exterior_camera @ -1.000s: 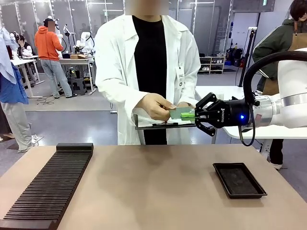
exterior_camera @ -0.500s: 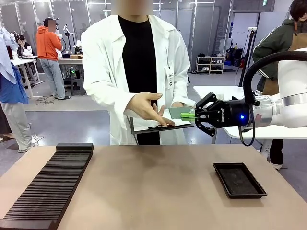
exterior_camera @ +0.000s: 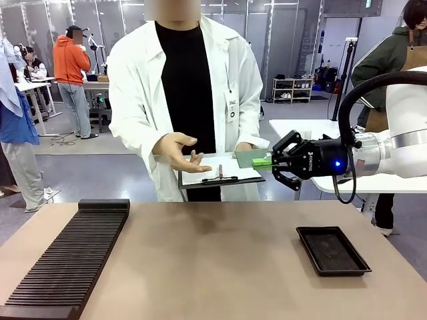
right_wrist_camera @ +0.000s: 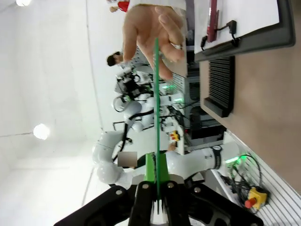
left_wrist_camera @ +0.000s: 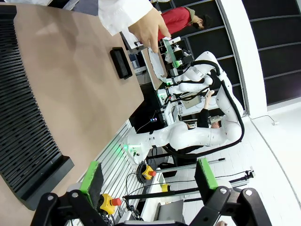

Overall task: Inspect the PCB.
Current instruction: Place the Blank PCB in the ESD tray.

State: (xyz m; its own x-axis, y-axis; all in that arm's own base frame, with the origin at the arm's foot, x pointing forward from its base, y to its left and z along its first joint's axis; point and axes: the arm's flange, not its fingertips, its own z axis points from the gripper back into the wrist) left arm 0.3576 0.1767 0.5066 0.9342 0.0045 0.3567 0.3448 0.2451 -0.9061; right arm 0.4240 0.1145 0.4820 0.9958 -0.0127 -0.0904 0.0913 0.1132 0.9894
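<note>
PCB (exterior_camera: 251, 157) clamped by 1 short edge in right tool (exterior_camera: 261, 162), pads pinched fully shut on it. Board held level above far worktop edge (exterior_camera: 200, 220), free end pushed toward person, likely so its face can be read without reaching across. Seen edge-on in right wrist view (right_wrist_camera: 156, 108), a thin green line rising straight from between the pads. Clipboard (exterior_camera: 220, 175) with white paper held just below and beside the board by person's one hand (exterior_camera: 245, 146), probably for noting results of the check. Other hand (exterior_camera: 175, 152) open, palm up, apart from the board and touching nothing. Left tool (left_wrist_camera: 148, 175) held nearly level with fingers spread wide, nothing between them, pointing out across the room past slotted black rack (exterior_camera: 67, 260) on robot's left side. Shallow black tray (exterior_camera: 332, 250) on robot's right side, bare, likely the drop spot for a checked board. Inspection judged in hand: board presented, not yet set down.
</note>
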